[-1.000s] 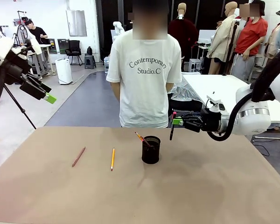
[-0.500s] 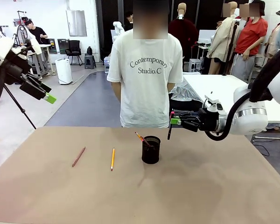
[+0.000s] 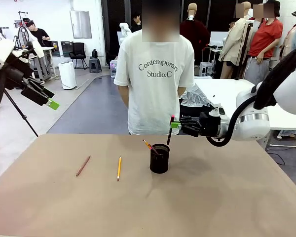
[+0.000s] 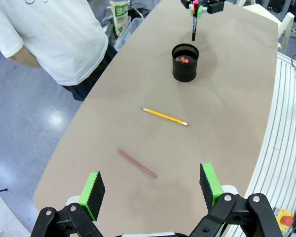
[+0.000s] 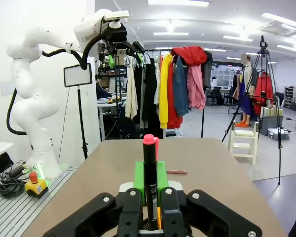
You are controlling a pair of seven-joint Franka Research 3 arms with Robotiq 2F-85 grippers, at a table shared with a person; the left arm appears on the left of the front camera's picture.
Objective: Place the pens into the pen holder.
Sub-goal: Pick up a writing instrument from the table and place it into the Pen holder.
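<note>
Right tool (image 3: 173, 125) clamped on a dark pen (image 3: 169, 133) with a pink cap. The pen hangs nearly upright, its lower tip just above and beside the rim of the pen holder (image 3: 159, 159). An orange pen (image 3: 148, 145) leans inside the holder. A yellow pen (image 3: 119, 168) lies on the worktop (image 3: 212, 197) left of the holder, a reddish-brown pen (image 3: 83, 166) farther left. Left tool (image 4: 150, 185), fingers apart and empty, is raised well left of the holder.
</note>
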